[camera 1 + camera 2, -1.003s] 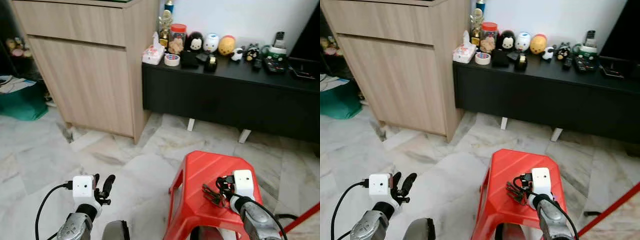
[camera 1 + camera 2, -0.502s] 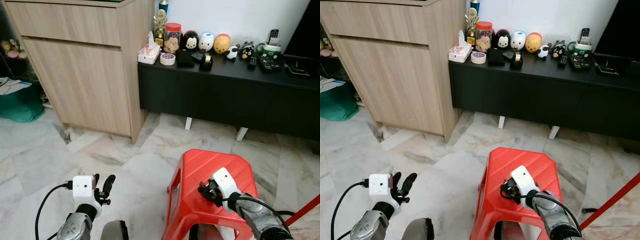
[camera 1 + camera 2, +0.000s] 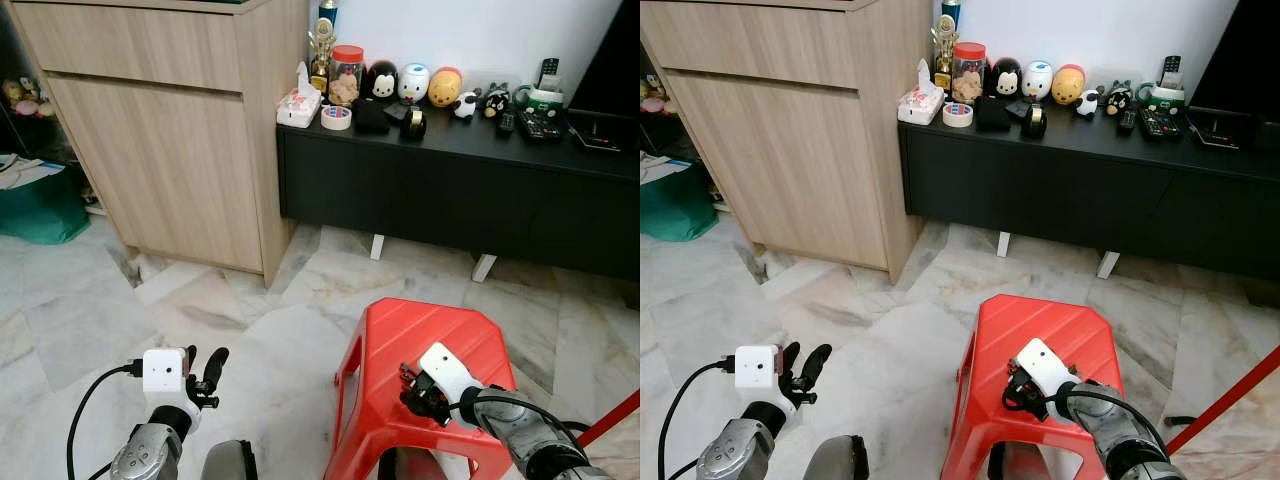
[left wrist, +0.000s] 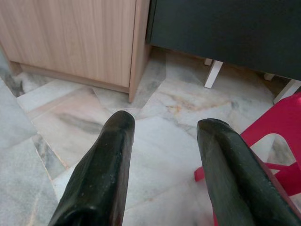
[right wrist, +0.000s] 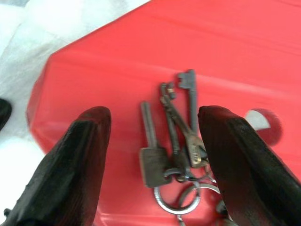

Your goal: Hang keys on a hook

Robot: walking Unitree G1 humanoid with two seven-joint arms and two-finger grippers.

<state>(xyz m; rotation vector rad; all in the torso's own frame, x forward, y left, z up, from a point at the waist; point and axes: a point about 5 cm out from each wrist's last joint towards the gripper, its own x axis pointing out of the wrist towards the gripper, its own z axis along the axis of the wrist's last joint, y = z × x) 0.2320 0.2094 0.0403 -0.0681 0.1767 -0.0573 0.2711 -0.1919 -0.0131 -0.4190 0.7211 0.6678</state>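
Note:
A bunch of dark metal keys [image 5: 174, 146] on a ring lies flat on the top of a red plastic stool [image 3: 420, 330]. My right gripper [image 3: 417, 392] hangs just over them, tilted down at the stool top. In the right wrist view the keys lie between its two black fingers [image 5: 80, 155], which stand wide apart around them, so the right gripper [image 5: 153, 117] is open. My left gripper [image 3: 203, 372] is held low over the marble floor, left of the stool, open with nothing in it [image 4: 164, 125].
A tall wooden cabinet [image 3: 170, 140] stands at the back left. Beside it, a low black console [image 3: 450, 190] carries toys, a jar and a tape roll. A green bag [image 3: 40, 205] sits at far left. A red rod [image 3: 610, 430] crosses the lower right corner.
My right gripper has swung left across the stool top and tipped down over the keys. The left arm has stayed put. The camera has shifted slightly.

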